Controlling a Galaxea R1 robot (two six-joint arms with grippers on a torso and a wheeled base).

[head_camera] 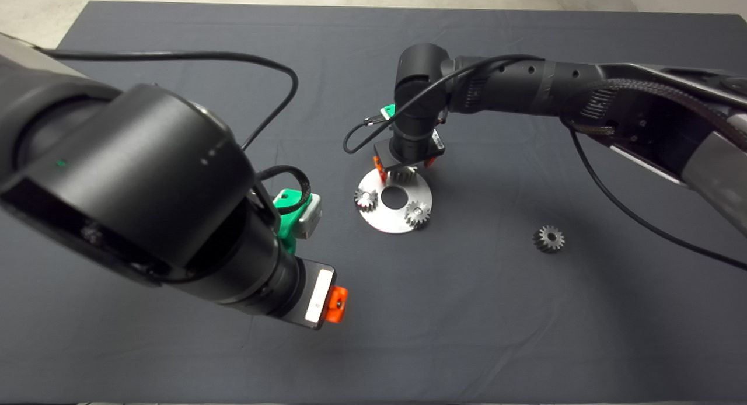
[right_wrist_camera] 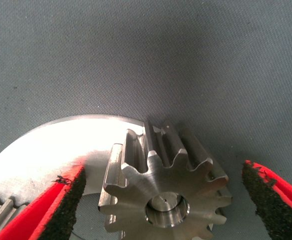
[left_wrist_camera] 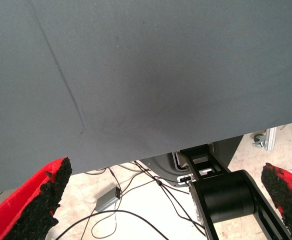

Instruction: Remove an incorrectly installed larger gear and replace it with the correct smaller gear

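Your right gripper [right_wrist_camera: 165, 200] stands over the far edge of the round steel plate [head_camera: 405, 221], jaws wide, one pad on either side of the larger silver gear [right_wrist_camera: 163, 187] seated there; neither pad touches it. Two small gears [head_camera: 366, 199] sit on the plate's left and near-right edges, around its centre hole. The smaller silver gear [head_camera: 548, 238] lies flat on the mat [head_camera: 175, 358], well apart to the plate's right, toward the mat's right edge. Your left gripper [left_wrist_camera: 155, 205] hangs over the mat's near-left part, jaws wide, holding nothing. No readable writing anywhere.
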